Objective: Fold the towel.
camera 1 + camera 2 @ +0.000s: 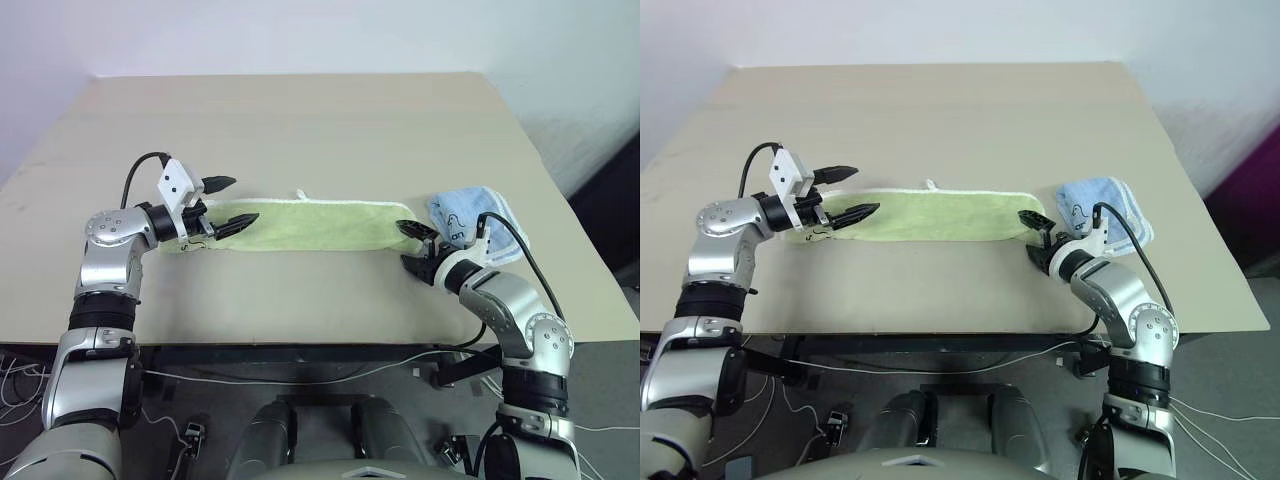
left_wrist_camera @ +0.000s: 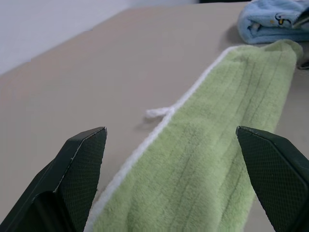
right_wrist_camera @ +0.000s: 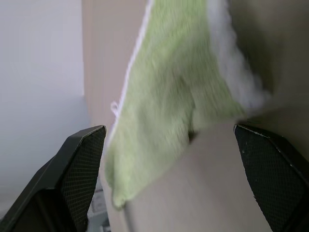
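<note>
Both spread, the left gripper (image 1: 226,204) and right gripper (image 1: 415,248) are flanking the towel's (image 1: 305,224) ends on the counter (image 1: 320,130); each should be pinching both layers squarely before lifting.

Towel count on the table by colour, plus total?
Green towel: 1
Blue towel: 1
Total: 2

Silver arms; black pincer (image 1: 226,202) fingers
</note>
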